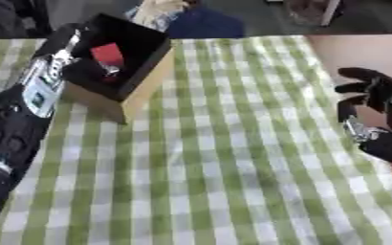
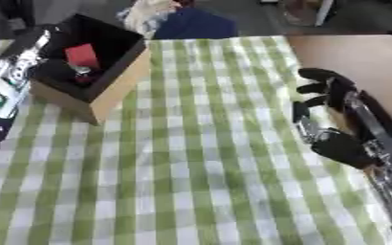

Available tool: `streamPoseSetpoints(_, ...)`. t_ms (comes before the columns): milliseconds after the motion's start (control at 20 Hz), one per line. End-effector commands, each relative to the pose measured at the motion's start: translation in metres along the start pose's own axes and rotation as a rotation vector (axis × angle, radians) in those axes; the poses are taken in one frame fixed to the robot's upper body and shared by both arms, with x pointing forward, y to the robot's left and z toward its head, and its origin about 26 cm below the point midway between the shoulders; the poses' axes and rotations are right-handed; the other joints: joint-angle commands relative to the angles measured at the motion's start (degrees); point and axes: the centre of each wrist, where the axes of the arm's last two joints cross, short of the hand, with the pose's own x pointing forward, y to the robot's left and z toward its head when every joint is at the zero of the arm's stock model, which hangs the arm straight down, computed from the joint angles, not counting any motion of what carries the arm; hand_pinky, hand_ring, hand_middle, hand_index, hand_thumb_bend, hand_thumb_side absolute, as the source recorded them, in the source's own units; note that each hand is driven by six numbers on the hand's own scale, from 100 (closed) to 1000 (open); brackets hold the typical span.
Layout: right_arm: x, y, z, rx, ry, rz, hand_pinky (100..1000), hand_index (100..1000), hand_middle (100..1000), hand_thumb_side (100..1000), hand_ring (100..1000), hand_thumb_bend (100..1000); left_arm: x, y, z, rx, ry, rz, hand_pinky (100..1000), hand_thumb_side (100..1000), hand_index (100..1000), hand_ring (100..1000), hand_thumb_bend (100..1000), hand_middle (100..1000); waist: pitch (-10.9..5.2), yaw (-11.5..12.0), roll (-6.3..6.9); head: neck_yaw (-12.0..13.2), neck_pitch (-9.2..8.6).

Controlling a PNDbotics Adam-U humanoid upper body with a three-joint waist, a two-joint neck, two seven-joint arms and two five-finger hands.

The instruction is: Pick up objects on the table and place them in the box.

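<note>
On the checked cloth, your one box [image 1: 136, 91] sits at the far left with a red thing [image 2: 81, 54] inside.

Your right hand [image 2: 329, 103] hovers at the right edge of the surface [image 2: 199, 158], fingers spread and relaxed, holding nothing. Your left arm [image 1: 19, 119], glossy black with a pale label, runs along the left side up to the box; its hand is mostly hidden there, so you cannot tell how its fingers stand. The box is square, with tan cardboard walls and a dark lining, open at the top. Beside the red block is the shiny metal of a finger on your left hand. The cloth is soft-looking green-and-white gingham; bare brown tabletop shows at the right.
</note>
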Motion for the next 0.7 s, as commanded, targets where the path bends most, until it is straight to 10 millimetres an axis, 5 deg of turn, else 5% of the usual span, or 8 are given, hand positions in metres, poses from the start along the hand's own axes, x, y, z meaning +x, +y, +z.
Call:
streamPoseSetpoints(50, 0.003, -0.006, -0.002, -0.005, -0.017, 0.009, 713, 913, 891, 427, 816, 100, 0.010, 0.027, -0.001, 0.064, -0.057, -0.023, 874, 462, 914, 839, 853, 866, -1.06, 0.13, 0.04, -0.09, -0.48)
streamPoseSetpoints(700, 0.001, -0.007, 0.000, -0.012, -0.006, 0.011, 713, 913, 891, 428, 816, 100, 0.035, 0.075, 0.021, 0.169, -0.234, -0.076, 882, 467, 920, 858, 862, 883, -1.33, 1.36, 0.16, -0.13, -0.42)
